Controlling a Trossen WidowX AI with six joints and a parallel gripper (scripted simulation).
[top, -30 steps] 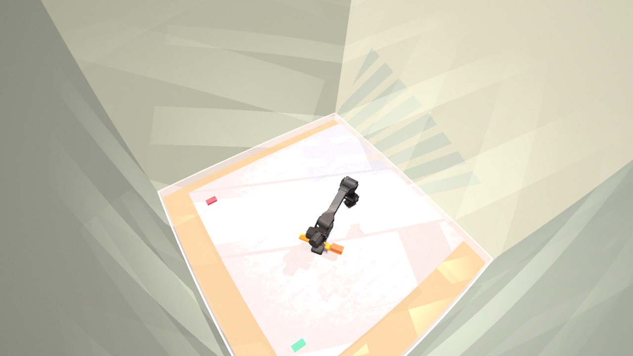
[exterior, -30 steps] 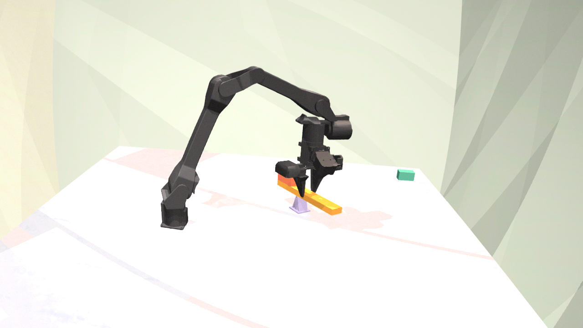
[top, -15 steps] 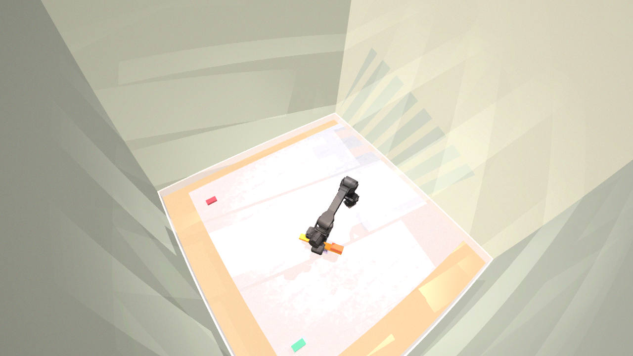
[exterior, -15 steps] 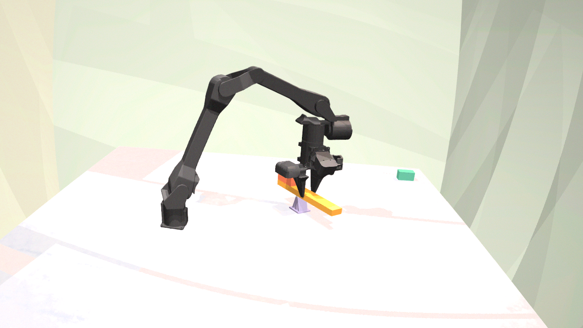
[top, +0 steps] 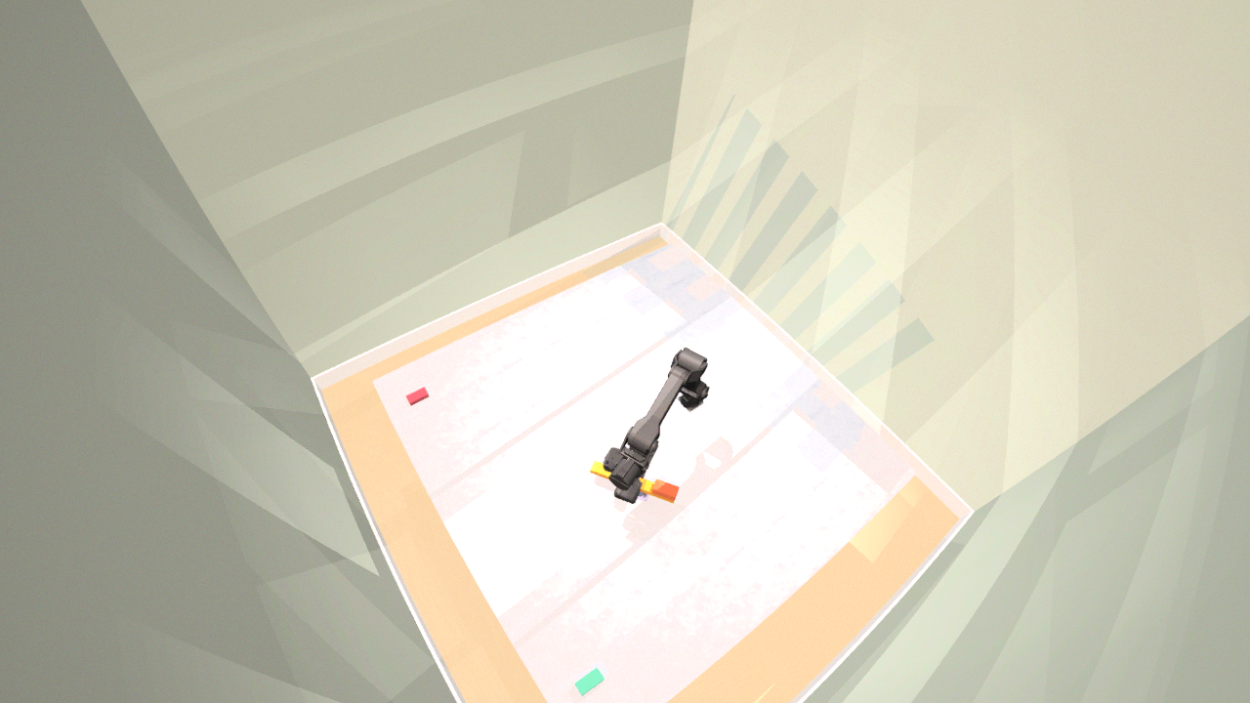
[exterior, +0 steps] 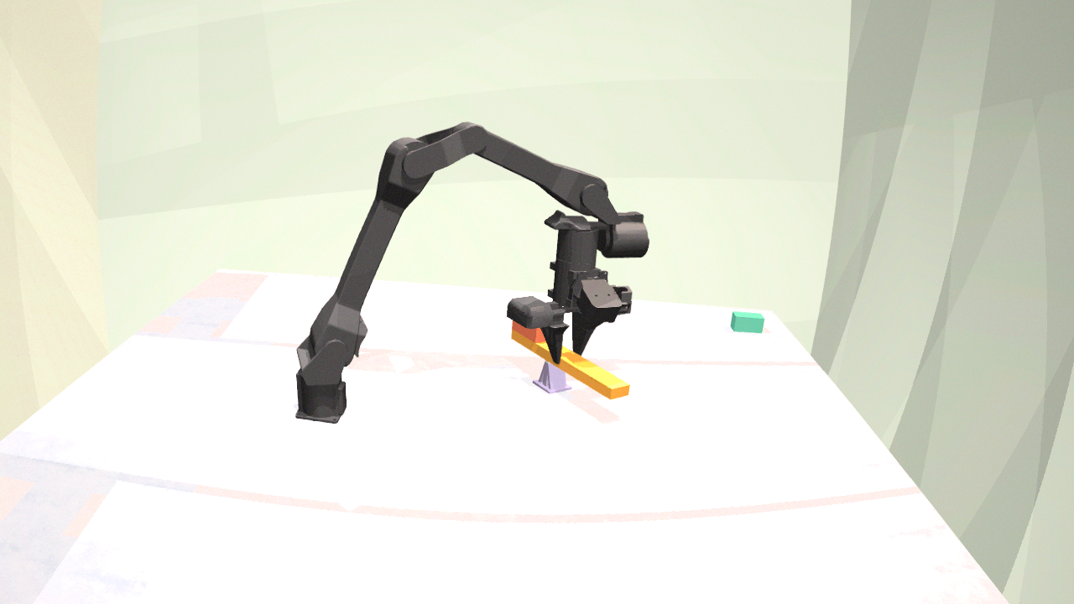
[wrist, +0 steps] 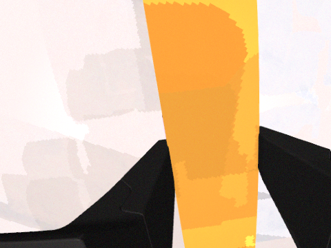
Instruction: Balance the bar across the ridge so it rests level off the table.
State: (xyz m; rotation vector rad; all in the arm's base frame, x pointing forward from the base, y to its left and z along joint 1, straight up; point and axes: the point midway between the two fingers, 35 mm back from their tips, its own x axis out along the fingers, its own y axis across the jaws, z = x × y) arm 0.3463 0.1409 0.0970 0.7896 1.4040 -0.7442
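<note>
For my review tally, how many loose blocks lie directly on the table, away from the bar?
2: a red block and a green block, each near a different corner of the table. The arm could hide another.
</note>
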